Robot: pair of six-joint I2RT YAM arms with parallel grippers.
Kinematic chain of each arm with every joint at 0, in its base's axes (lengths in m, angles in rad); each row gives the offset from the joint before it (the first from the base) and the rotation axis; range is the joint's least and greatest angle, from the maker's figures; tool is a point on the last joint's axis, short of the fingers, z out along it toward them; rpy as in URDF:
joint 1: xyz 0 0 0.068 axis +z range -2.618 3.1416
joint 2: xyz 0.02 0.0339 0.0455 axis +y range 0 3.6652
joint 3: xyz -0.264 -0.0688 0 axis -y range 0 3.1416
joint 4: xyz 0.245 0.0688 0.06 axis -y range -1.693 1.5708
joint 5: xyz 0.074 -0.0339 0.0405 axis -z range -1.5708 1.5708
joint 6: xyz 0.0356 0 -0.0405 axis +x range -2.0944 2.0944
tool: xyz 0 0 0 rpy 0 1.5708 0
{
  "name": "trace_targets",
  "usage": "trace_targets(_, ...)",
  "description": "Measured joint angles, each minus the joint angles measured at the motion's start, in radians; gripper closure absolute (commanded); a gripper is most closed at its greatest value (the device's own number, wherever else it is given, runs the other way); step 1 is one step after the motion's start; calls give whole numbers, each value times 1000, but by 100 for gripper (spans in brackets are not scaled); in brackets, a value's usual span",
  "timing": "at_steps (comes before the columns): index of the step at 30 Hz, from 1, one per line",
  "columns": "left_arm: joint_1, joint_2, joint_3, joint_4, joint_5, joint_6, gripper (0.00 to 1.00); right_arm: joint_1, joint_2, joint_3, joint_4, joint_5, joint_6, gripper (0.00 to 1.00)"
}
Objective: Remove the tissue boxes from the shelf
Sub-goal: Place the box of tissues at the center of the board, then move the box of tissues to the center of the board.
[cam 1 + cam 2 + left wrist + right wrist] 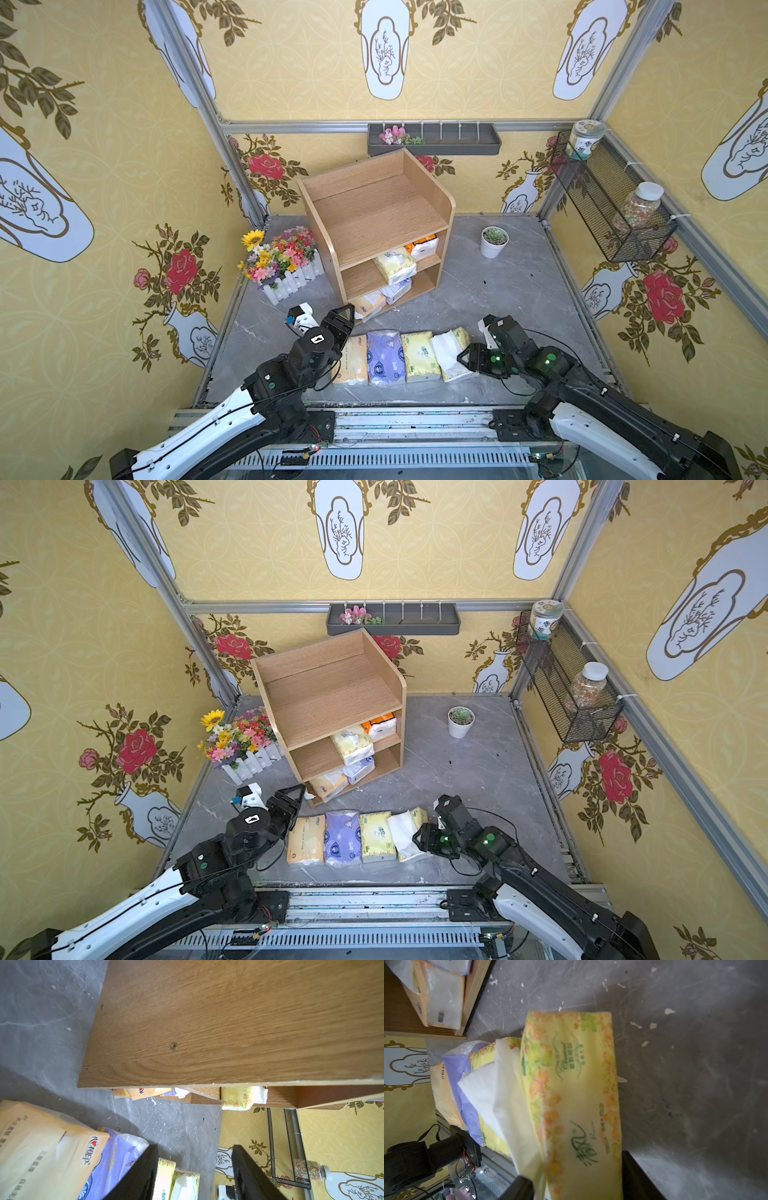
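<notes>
The wooden shelf (374, 208) stands at the back middle, its top tier bare. The middle tier holds a pale yellow tissue pack (395, 264) and an orange-and-white one (424, 246). On the bottom tier lie a lavender pack (397, 289) and a tan pack (368, 305). In front, on the floor, a tan (353, 359), a lavender (385, 357) and a yellow pack (420, 355) lie in a row. A fourth, yellow pack (571, 1084) leans on the row's right end between the jaws of my right gripper (575, 1167), unsqueezed. My left gripper (195, 1147) is open and empty by the shelf's near left corner.
A white-fenced flower bunch (282, 259) stands left of the shelf, a small potted succulent (494, 241) to its right. A dark grey tray (434, 139) hangs on the back wall. A black wire basket (611, 203) with two jars hangs on the right wall.
</notes>
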Motion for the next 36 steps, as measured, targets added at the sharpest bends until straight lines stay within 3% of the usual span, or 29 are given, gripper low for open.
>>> trace_targets(12, 0, 35, 2, 35, 14, 11, 39, -21, 123, 90, -78, 132, -29, 21)
trace_targets(21, 0, 46, -7, 84, 33, 15, 40, -54, 140, 88, -23, 98, -68, 39)
trace_targets(29, 0, 55, -18, 100, 40, 8, 40, -28, 188, 75, 52, 45, -73, 46)
trace_targets(36, 0, 59, -23, 106, 40, 0, 40, 88, 248, 69, 133, 56, -25, 47)
